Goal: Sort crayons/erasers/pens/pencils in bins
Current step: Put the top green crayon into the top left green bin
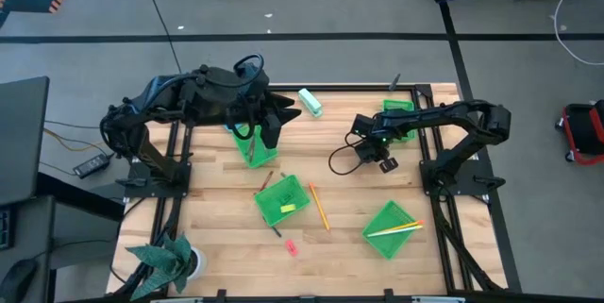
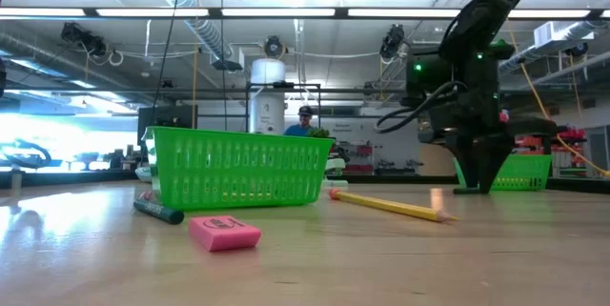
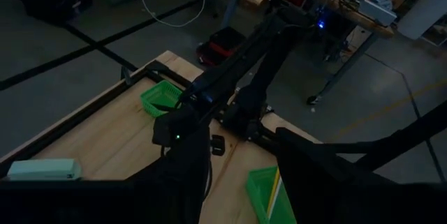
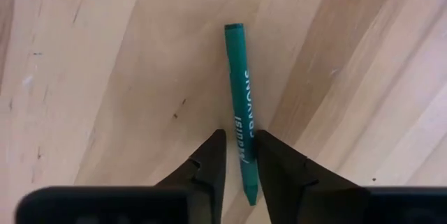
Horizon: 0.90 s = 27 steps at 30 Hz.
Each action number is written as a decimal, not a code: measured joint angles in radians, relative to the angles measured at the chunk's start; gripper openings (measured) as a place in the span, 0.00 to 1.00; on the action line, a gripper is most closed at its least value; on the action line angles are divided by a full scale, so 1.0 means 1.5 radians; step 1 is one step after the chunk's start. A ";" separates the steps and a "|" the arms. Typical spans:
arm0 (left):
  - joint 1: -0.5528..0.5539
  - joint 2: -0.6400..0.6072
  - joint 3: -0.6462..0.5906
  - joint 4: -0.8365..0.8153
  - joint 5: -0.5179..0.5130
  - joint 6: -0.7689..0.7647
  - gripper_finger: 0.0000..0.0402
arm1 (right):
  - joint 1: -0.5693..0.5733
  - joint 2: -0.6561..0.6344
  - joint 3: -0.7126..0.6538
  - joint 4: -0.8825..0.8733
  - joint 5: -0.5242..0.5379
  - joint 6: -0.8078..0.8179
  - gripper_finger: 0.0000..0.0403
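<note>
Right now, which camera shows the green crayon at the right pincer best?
The right wrist view: the slim green paper-wrapped crayon fills the frame, lying on the wooden table between the right pincer's fingers. The high view hides it beneath that pincer; the low and left wrist views do not show it.

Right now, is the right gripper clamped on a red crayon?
No, the right gripper is closing on a green paper-wrapped crayon, shown in the right wrist view.
</note>
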State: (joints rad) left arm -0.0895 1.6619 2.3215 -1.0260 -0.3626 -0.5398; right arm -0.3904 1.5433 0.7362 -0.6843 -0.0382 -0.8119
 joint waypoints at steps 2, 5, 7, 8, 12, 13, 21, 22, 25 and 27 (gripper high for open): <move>0.000 0.000 0.000 0.000 0.000 0.000 0.43 | 0.000 0.000 0.000 0.002 -0.004 0.011 0.18; 0.000 0.000 0.000 0.001 0.000 0.000 0.43 | -0.001 0.001 -0.001 0.005 -0.016 0.024 0.15; 0.000 0.000 0.000 0.001 0.000 -0.001 0.43 | -0.001 0.000 -0.007 0.011 -0.019 0.036 0.14; 0.000 0.000 0.000 0.002 0.000 -0.001 0.43 | -0.001 0.000 -0.009 0.014 -0.020 0.043 0.14; 0.000 0.000 0.000 0.002 0.000 -0.004 0.43 | -0.001 0.000 -0.011 0.017 -0.022 0.081 0.14; 0.000 0.000 0.000 0.002 0.000 -0.002 0.43 | -0.001 0.001 -0.008 0.016 -0.023 0.091 0.13; 0.001 0.000 0.000 0.002 -0.001 0.015 0.43 | 0.001 0.008 0.036 0.039 -0.095 0.213 0.11; 0.001 0.000 0.000 0.002 -0.002 0.019 0.43 | 0.002 0.005 0.042 0.041 -0.119 0.226 0.11; 0.001 0.000 0.000 0.001 -0.002 0.036 0.43 | 0.000 0.008 0.053 0.028 -0.173 0.272 0.11; 0.001 0.000 0.000 0.001 -0.002 0.041 0.43 | 0.003 0.006 0.066 0.042 -0.195 0.305 0.11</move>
State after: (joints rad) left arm -0.0883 1.6619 2.3215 -1.0243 -0.3660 -0.4777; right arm -0.3856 1.5520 0.8356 -0.6218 -0.3314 -0.3542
